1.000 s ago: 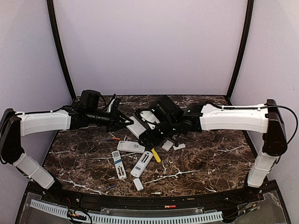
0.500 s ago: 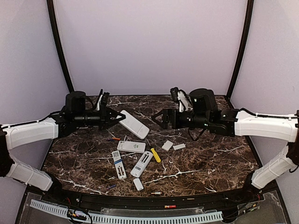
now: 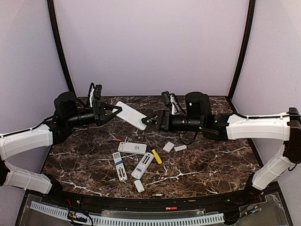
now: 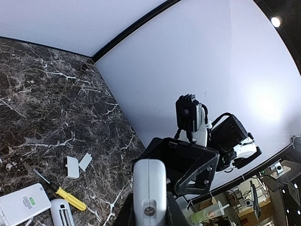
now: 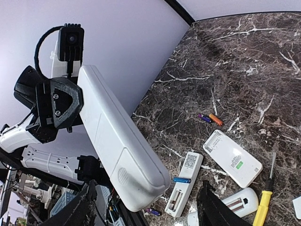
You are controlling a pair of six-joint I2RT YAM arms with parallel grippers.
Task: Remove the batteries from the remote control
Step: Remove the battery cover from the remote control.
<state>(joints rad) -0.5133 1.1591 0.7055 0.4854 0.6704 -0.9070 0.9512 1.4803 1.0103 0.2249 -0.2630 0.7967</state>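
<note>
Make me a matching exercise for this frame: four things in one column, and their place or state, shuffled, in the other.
Things
1. raised remote
2. screwdriver
3. right gripper
4. orange battery

Places or states
A. lying flat on the table, yellow handle showing
B. open, fingers either side of the raised remote's free end
C. loose on the table, outside any remote
D. off the table, clamped by the left gripper

Pairs: 1-D, 2-A, 3-B, 4-C

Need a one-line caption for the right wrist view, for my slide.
Left hand holds a white remote aloft, open right hand at its free end.
</note>
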